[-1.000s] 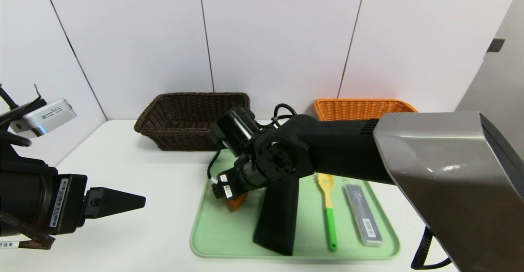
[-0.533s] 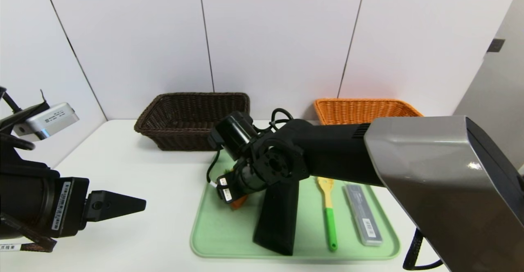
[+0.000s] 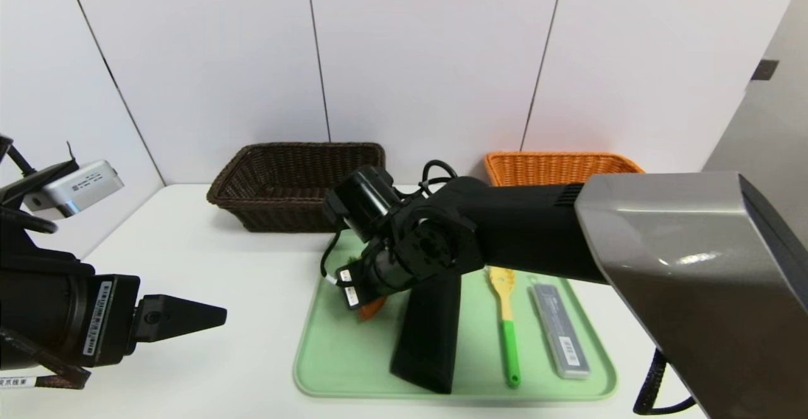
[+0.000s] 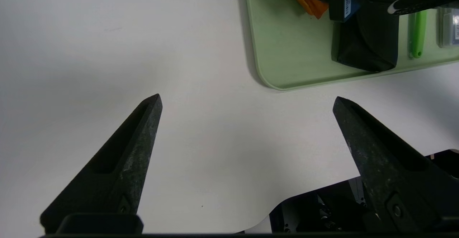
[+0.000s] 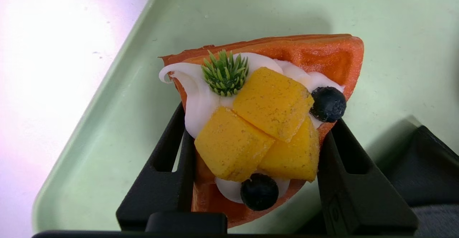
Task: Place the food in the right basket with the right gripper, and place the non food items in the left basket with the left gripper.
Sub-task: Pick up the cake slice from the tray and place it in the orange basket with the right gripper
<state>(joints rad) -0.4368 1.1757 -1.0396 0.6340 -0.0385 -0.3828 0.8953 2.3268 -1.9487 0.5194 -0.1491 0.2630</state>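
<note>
Waffle [image 5: 272, 123] is over the green tray [image 3: 353, 368], toward nine o'clock; left gripper [image 4: 247, 101] gapes wide beyond the nine o'clock edge; brown basket [image 3: 252, 207] at ten; right gripper [image 5: 260, 127] pinches the waffle's sides; black case [image 3: 426, 349] near six; spatula [image 3: 509, 349], then clear box [image 3: 562, 334], at three; orange basket [image 3: 530, 170] at one.

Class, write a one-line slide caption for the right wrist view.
Black right pincer closed around an orange waffle wedge topped with cream and yellow cubes, over a pale green rectangular tray.
</note>
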